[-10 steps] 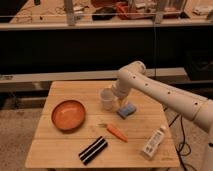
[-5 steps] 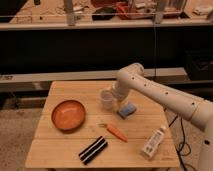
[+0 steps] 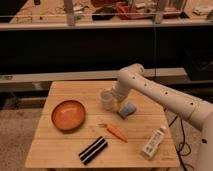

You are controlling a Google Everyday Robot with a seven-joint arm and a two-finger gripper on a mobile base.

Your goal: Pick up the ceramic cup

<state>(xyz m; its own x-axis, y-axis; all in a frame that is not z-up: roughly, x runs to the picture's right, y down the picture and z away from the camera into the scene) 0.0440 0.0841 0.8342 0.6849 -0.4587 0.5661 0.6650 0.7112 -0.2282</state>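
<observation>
Grasping the ceramic cup (image 3: 105,98) needs the claw (image 3: 114,98), just beside it, centred before lifting; its state I cannot tell.

Robot lab, wooden table (image 3: 55,146), cluttered shelf (image 3: 100,23) behind, jaws at ceramic cup (image 3: 106,99)

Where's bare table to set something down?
Front-left corner, bordered by orange bowl and black striped bar. Back-left strip behind the bowl. Crowded mid-table: tool at the ceramic cup, blue sponge, carrot; white bottle takes front right.
</observation>
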